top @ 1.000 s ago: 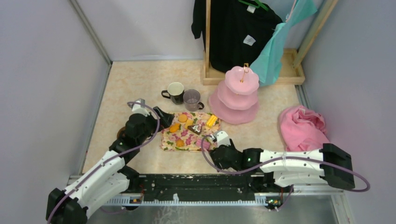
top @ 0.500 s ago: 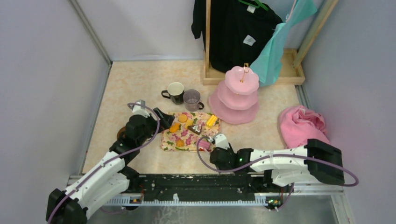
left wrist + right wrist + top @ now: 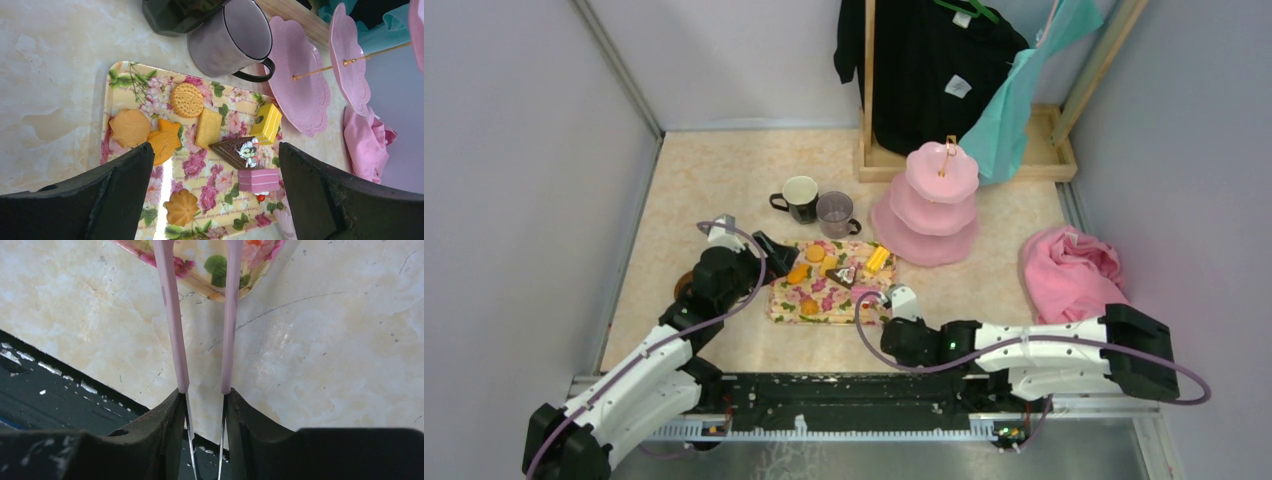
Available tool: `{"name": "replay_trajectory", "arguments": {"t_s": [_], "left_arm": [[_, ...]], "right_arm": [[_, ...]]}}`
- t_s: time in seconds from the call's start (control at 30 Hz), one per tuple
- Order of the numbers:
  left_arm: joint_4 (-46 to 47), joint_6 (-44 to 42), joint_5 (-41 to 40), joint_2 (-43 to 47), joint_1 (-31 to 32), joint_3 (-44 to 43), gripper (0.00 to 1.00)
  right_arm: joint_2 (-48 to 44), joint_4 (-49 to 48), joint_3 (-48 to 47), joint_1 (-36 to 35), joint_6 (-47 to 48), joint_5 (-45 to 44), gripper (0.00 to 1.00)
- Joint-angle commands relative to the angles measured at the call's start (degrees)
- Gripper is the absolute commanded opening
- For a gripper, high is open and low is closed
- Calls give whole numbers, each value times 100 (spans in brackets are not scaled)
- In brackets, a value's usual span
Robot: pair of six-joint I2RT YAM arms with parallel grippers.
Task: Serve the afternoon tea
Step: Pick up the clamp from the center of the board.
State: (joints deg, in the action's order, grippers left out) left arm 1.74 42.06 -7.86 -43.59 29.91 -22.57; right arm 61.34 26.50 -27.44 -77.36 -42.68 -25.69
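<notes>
Beige marbled tabletop, grey walls on three sides.

Far left: left gripper poised above the 9 o'clock end of the flower-patterned tray, fingers spread wide, pinching nothing.

On the tray, from 9 o'clock towards 3:
- scalloped orange biscuit
- fish-shaped orange biscuit, touching the first
- round orange biscuit up at 11 o'clock
- orange swirl cookie down at 7 o'clock
- flat yellow biscuit at centre
- brown triangular slice just beside it
- yellow block at 2 o'clock
- pink cake slice at 5 o'clock

At 12 o'clock of the tray: black mug and smoky translucent mug, upright, side by side, off the tray.

At 2 o'clock of the tray, near but apart: pink three-tier stand, upright, all three tiers bare.

At the tray's 5 o'clock corner: right gripper, fingers pressed in against the two arms of the pink tongs. Arms nearly parallel, reaching over that corner. Tips out of the wrist view, so cannot tell whether anything sits between them.

Further right, at 3 o'clock: crumpled pink cloth on the tabletop.

Back at 1 o'clock: wooden rack with black garments and a teal cloth hanging.
</notes>
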Motion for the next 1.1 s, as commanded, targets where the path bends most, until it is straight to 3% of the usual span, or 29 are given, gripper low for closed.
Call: {"name": "replay_trajectory", "arguments": {"t_s": [0.0, 0.43, 1.07], "left_arm": [[174, 53, 95, 67, 39, 53, 99], [213, 56, 183, 63, 33, 18, 99], [502, 92, 349, -134, 38, 79, 99]], "right_arm": [[-141, 273, -427, -193, -55, -234, 34], [199, 897, -1254, -98, 461, -277, 35], [395, 707, -1158, 866, 1207, 662, 43]]}}
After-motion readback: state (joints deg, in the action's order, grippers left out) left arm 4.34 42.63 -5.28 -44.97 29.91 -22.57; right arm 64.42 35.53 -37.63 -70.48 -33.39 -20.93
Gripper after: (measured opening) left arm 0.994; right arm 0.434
